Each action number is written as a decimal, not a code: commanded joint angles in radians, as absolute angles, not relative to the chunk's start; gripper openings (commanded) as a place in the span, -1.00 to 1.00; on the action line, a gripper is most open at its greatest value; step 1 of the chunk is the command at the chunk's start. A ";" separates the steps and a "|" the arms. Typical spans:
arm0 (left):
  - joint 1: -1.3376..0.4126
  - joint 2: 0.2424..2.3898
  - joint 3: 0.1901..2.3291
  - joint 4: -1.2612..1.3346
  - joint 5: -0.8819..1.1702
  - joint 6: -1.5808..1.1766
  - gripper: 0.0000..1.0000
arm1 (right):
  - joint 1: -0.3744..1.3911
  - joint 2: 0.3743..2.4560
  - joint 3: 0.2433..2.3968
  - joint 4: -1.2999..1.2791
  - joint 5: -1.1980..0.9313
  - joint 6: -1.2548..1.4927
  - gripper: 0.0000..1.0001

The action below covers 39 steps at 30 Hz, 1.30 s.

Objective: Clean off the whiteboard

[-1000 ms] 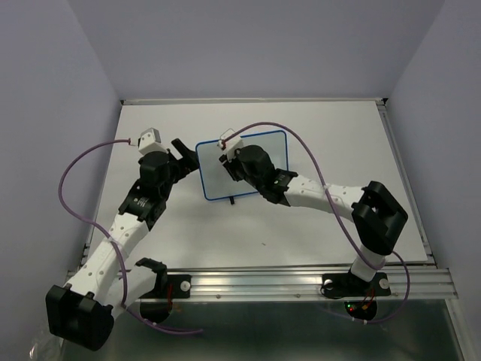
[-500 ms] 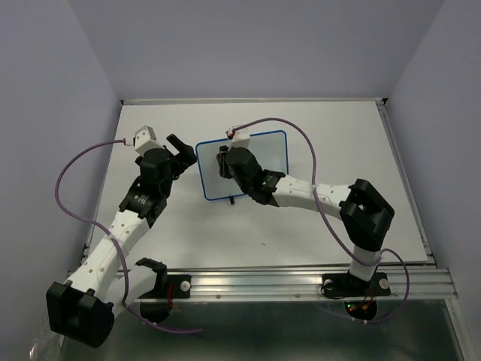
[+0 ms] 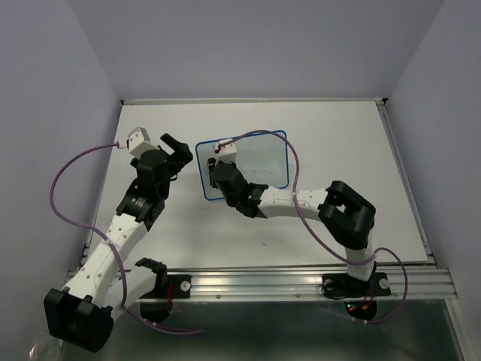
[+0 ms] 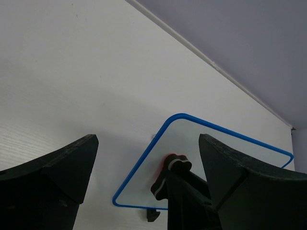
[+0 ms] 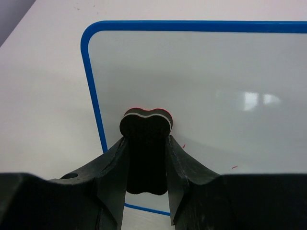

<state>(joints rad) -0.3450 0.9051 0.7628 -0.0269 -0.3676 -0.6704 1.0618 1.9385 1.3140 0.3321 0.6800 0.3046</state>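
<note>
**While the eraser works the board's nine o'clock edge, a few red flecks are left to wipe**

As the right gripper (image 5: 146,143) clamps its two black fingers on the small black foam eraser block with a pale stripe (image 5: 146,127), that block appears to press on the small rectangular whiteboard with a thin blue frame (image 5: 216,72), close to the frame's nine o'clock side. The board stands on the large white tabletop (image 3: 331,218), toward twelve o'clock from the table's middle in the top view. Just off the board at nine o'clock, the left gripper (image 3: 174,147) hovers with its jaws spread wide and nothing between them; it does not touch the frame.

The wiping stroke looks to be in hand and nearly complete. Most of the surface reads clean in the right wrist view, apart from tiny red flecks (image 5: 234,167) at about four o'clock from the eraser. A red tint lines the eraser's far rim.

The next move, in my judgement, calls for drawing the block toward four o'clock across those flecks, keeping it flat and pressed. Pushing sideways could slide the unheld board on the table.
</note>
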 commanded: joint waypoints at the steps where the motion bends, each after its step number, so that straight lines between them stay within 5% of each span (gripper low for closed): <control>1: -0.344 0.877 0.775 0.002 -0.394 -0.666 0.98 | 1.077 1.965 1.328 0.471 0.768 0.259 -0.99; 39: -0.342 0.833 0.750 -0.020 -0.428 -0.652 0.98 | 1.059 1.960 1.085 0.669 1.014 0.212 -0.99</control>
